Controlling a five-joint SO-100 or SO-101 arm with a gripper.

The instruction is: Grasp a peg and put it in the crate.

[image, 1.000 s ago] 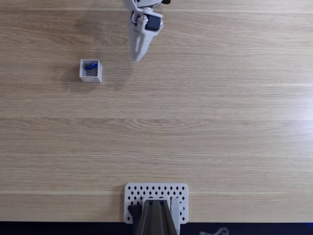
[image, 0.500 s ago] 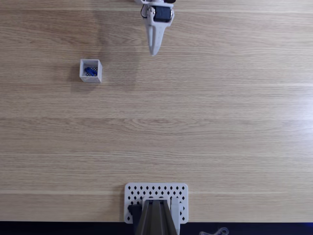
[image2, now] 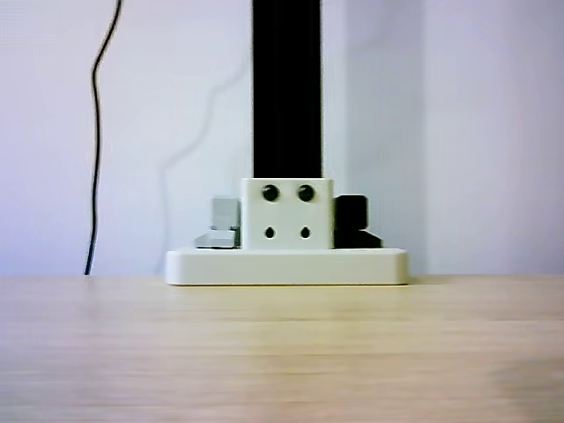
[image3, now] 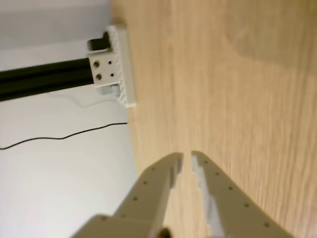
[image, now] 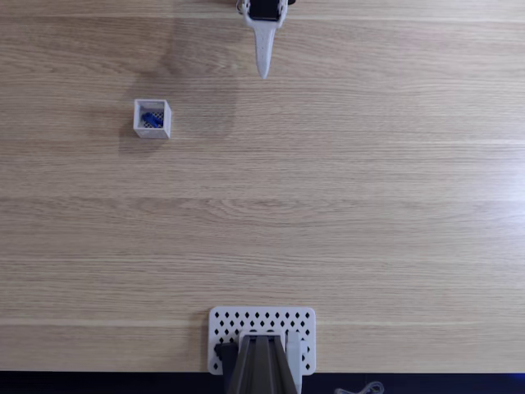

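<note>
Blue peg (image: 150, 120) inside white crate (image: 152, 131); fingers (image: 263, 72) nearly closed, empty, well apart

We find no readable text, label, brand, number or sign in any view; the worktop (image: 369, 205) shows bare wood grain; the white perforated plate (image: 262, 322) carries only holes, no writing we can make out.

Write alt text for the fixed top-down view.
A small white crate on a wooden table holds a blue peg. The white end effector, empty with jaws nearly together, points down from the top edge, well right of the crate; a perforated white plate sits at the bottom.
</note>
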